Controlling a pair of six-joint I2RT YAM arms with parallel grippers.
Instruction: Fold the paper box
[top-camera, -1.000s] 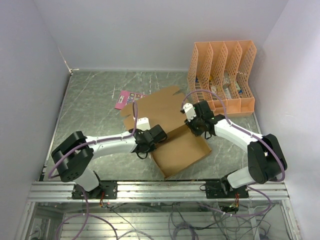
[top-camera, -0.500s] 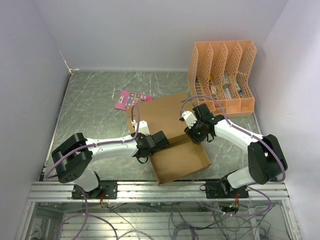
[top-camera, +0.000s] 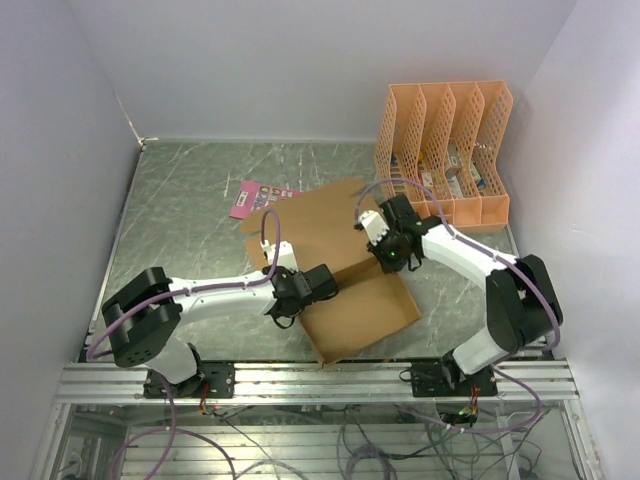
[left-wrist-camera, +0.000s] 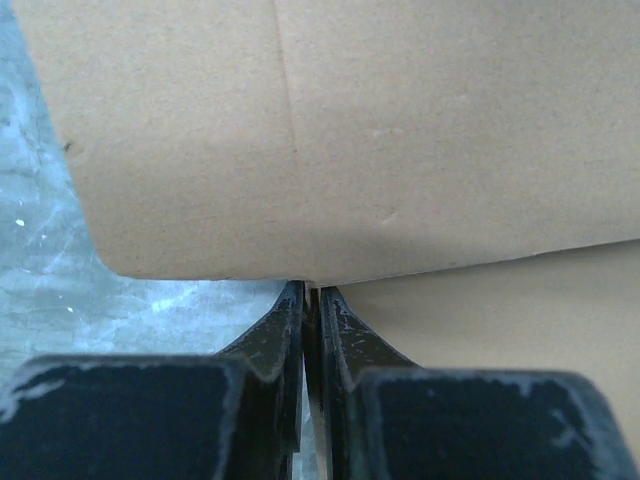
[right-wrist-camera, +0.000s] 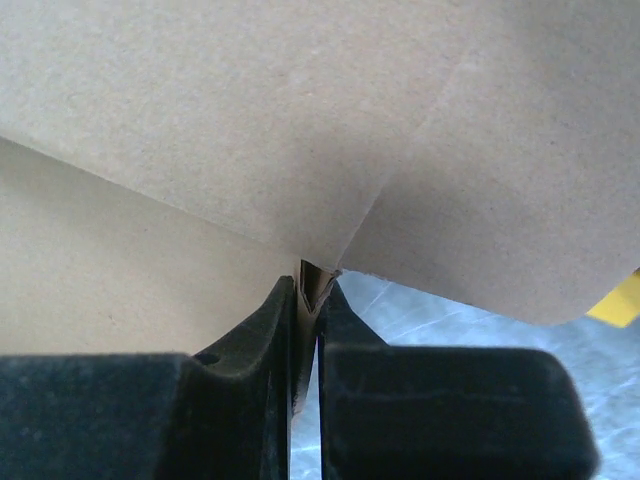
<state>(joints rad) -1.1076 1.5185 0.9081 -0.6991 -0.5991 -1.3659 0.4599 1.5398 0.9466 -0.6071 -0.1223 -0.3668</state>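
The paper box (top-camera: 360, 315) is found in the middle of the worktop (top-camera: 180, 250), between the two arms, as a partly folded brown sheet. Its long axis is laid from the near edge toward the far wall, the far end being swung a little to the left. The near panel is seen lying flat. At the crease the left edge is clamped by the closed left pincer (left-wrist-camera: 311, 296), and the right edge is pinched by the closed right pincer (right-wrist-camera: 308, 287), a small fold of cardboard being caught between its fingertips. Beyond the crease, the far panel is spread toward the back. Just past its far left corner a small pink card (top-camera: 256, 198) is seen. At the far right an orange file organizer (top-camera: 445, 150) is stood, near the sheet's far right corner.
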